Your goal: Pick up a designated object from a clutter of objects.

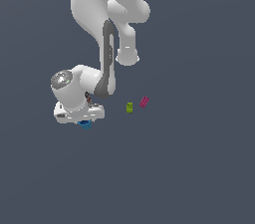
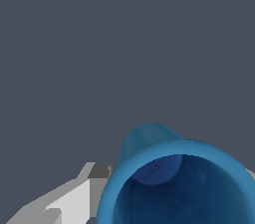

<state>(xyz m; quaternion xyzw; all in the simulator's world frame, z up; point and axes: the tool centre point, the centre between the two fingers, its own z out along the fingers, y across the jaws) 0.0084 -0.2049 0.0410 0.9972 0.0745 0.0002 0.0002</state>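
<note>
One blue cup (image 2: 174, 183) is seen just under the gripper (image 1: 83, 118), its hollow mouth facing the wrist camera (a finger (image 2: 74, 198) flanks the rim); whether the jaws are clamped cannot be told. Two tiny blocks (image 1: 129, 107) lie at three o'clock.

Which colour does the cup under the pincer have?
The cup is bright blue, inside and outside; the wrist view shows it best, very close.
</note>
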